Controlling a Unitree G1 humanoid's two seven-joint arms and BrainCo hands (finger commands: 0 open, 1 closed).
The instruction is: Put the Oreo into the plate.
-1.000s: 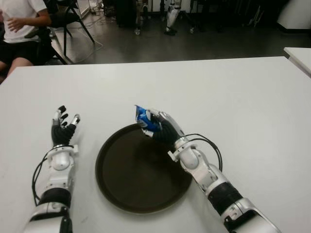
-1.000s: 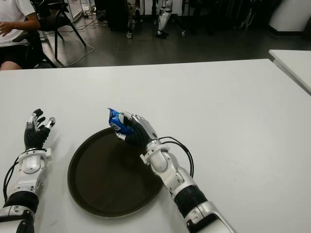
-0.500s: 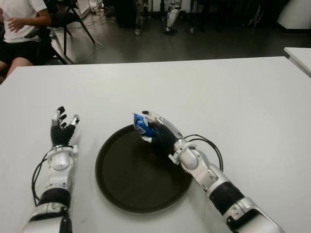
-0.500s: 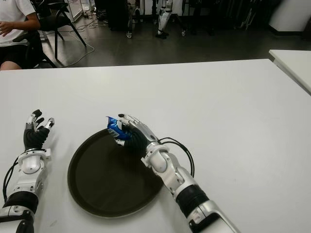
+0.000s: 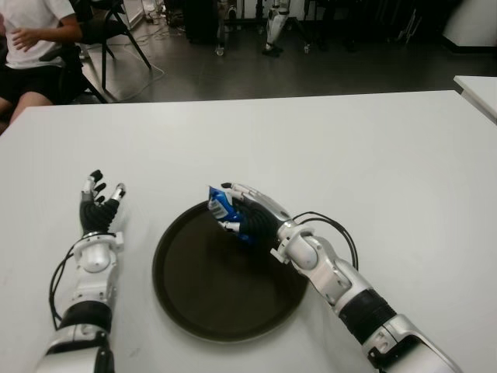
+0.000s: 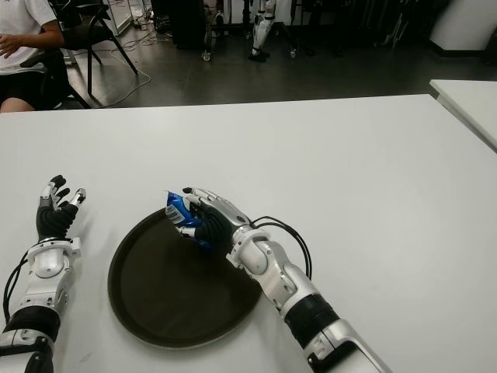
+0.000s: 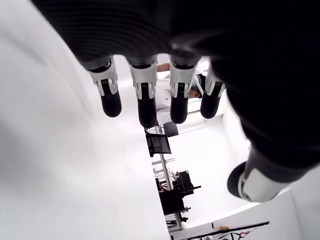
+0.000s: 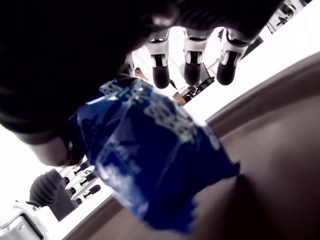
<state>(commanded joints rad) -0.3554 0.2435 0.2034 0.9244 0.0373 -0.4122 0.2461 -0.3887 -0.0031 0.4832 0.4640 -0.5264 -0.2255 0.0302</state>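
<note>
Left eye view shows the right hand (image 5: 247, 215) reaching over the far rim of the dark round plate (image 5: 203, 311), which sits on the white table (image 5: 373, 155) in front of the robot. The blue Oreo packet (image 5: 220, 205) shows against the palm side of this hand, low over the plate's far edge. In the right wrist view the packet (image 8: 150, 150) lies against the palm with its lower corner touching or nearly touching the plate's brown inner surface (image 8: 280, 165); three fingers (image 8: 192, 60) stretch out straight above it and are not wrapped around it, but the packet is still held, pinched between the thumb and a finger. The left hand (image 5: 99, 203) shows on the table to the left of the plate, well apart from it, its fingers extended and spread with nothing in them, which the left wrist view confirms (image 7: 150, 95). At the far left corner, beyond the table, a person (image 5: 31, 39) in a white shirt sits on a chair.
</note>
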